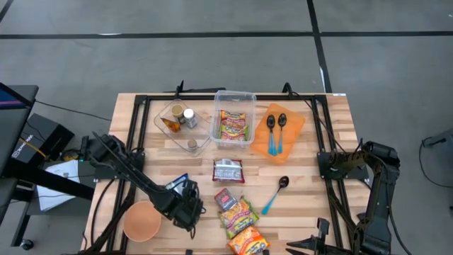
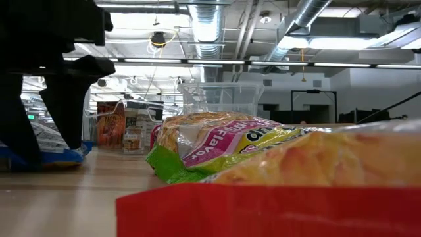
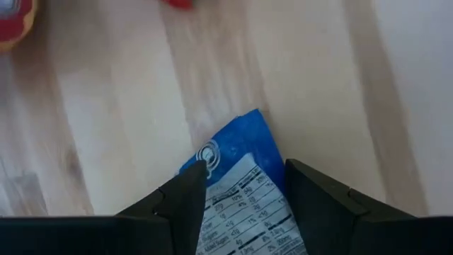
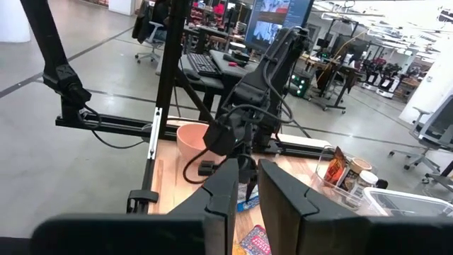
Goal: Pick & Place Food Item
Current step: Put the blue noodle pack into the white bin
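Observation:
A blue snack packet (image 3: 244,191) with a white nutrition label lies flat on the wooden table, near its front left (image 1: 177,182). My left gripper (image 3: 244,170) slants down over the packet's end, open, with one finger on either side of it; the low view shows both dark fingers (image 2: 66,105) down at the packet (image 2: 56,150). My right gripper (image 4: 248,198) hangs level above the table's right side (image 1: 327,164), shut, with nothing in it. My left gripper stands with its fingers at the two sides of the blue packet's end (image 3: 233,152), slanting down from above. The left finger (image 3: 185,202) covers one corner. I cannot tell whether either finger touches the packet, which lies flat on the table.
A tan bowl (image 1: 141,221) sits left of the gripper. Several other snack packets (image 1: 237,212) lie to its right. At the back stand a clear box with packets (image 1: 233,117), a clear tray with jars (image 1: 182,124) and an orange mat with spoons (image 1: 283,131). A loose spoon (image 1: 276,193) lies mid-table.

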